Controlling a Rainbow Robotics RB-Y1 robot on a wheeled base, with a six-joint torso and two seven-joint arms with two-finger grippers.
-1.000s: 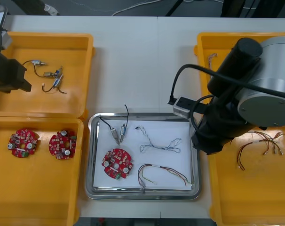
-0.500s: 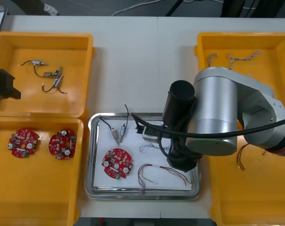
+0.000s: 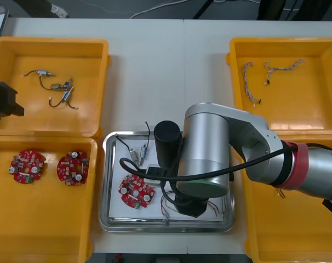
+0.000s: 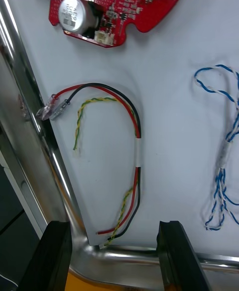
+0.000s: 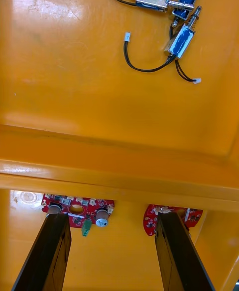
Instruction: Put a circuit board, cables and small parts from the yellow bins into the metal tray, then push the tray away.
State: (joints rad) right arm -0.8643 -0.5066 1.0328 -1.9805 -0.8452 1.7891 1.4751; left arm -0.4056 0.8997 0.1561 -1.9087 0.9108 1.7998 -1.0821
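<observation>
The metal tray [image 3: 108, 181], white inside, holds a red circuit board [image 3: 135, 192], two small metal parts [image 3: 138, 154] and cables. My right arm [image 3: 201, 159] reaches across the tray's right half and hides most of the cables there. In the right wrist view my right gripper [image 4: 113, 258] is open, empty, above the tray's rim [image 4: 30, 107]. Ahead of its fingers lie a red, black and yellow cable [image 4: 137, 142], a blue and white cable [image 4: 224, 159] and the circuit board [image 4: 107, 0]. My left gripper [image 5: 113, 253] is open over the left bins.
The far left yellow bin [image 3: 23, 55] holds small metal parts [image 3: 59, 90]; the near left bin [image 3: 40, 230] holds two circuit boards [image 3: 28, 166]. Twisted cables [image 3: 250, 82] lie in the far right bin [image 3: 314, 98]. My left arm [image 3: 1, 101] sits at the left edge.
My right arm has swung left from over the right bins to above the tray, now covering the cables. The left arm drew back a little toward the left edge.
</observation>
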